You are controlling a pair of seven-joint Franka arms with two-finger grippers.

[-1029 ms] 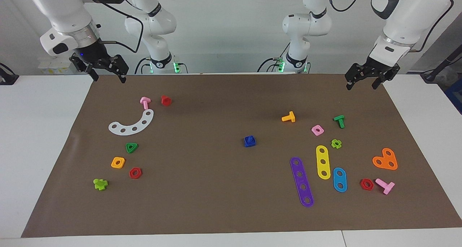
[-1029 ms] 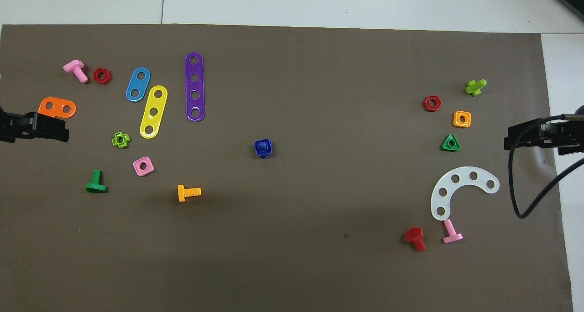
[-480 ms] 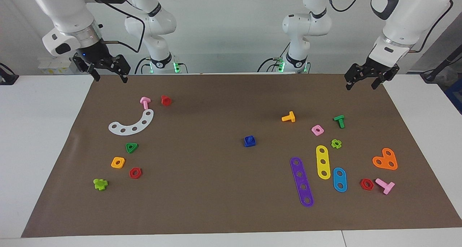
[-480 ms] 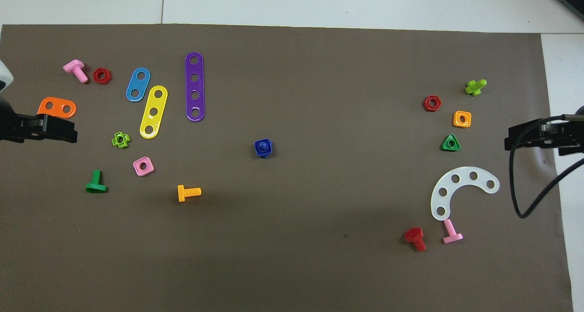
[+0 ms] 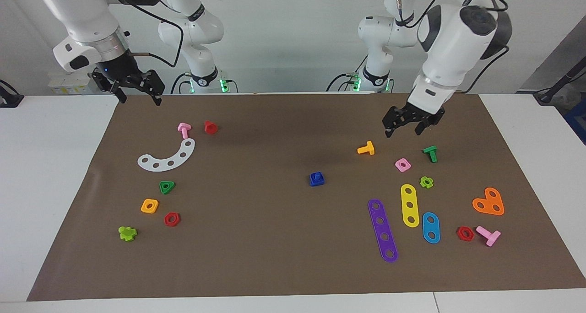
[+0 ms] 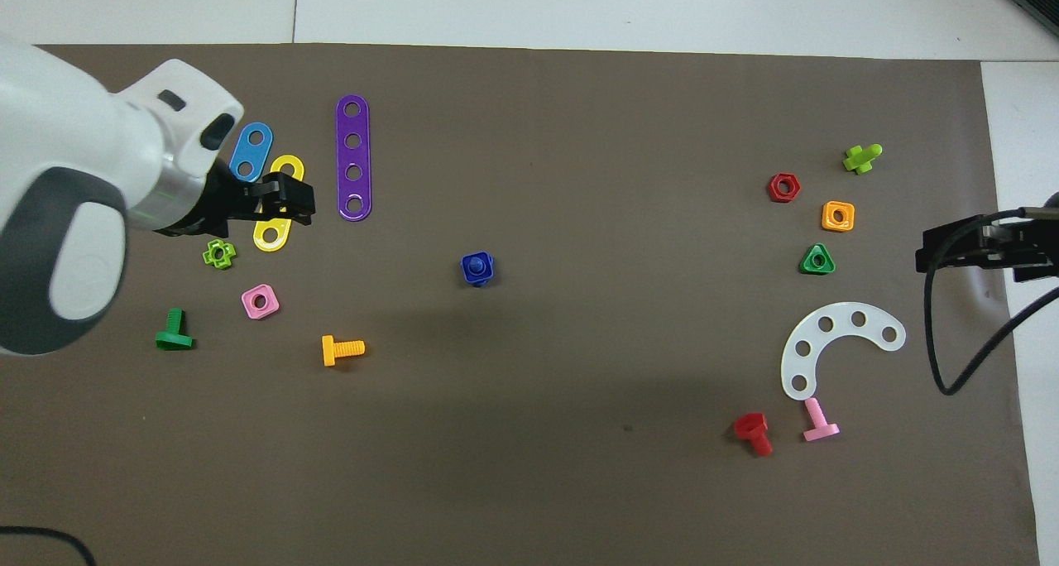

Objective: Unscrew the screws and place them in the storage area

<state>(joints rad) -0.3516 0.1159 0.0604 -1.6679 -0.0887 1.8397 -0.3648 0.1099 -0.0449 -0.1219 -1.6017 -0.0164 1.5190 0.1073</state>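
No text, label, brand, number or sign can be read anywhere in either view. The toy parts, the brown mat and the robot arms carry no legible markings.

So the dark-blue screw point(image 5: 316, 178) sits out on its own around the middle of the brown mat, still seated in its blue square nut point(image 6: 478, 270), stubby end pointing up, nothing touching it. The storage area point(image 5: 158, 191) is just an unmarked patch of mat toward the right arm's end of the worktop, where loose bits are grouped around a white curved five-hole strip point(image 5: 167, 156). Around that strip lie a pink bolt, a red bolt, a green triangle nut, an orange square nut, a red hex nut and a lime-green piece, all well apart from the screw.
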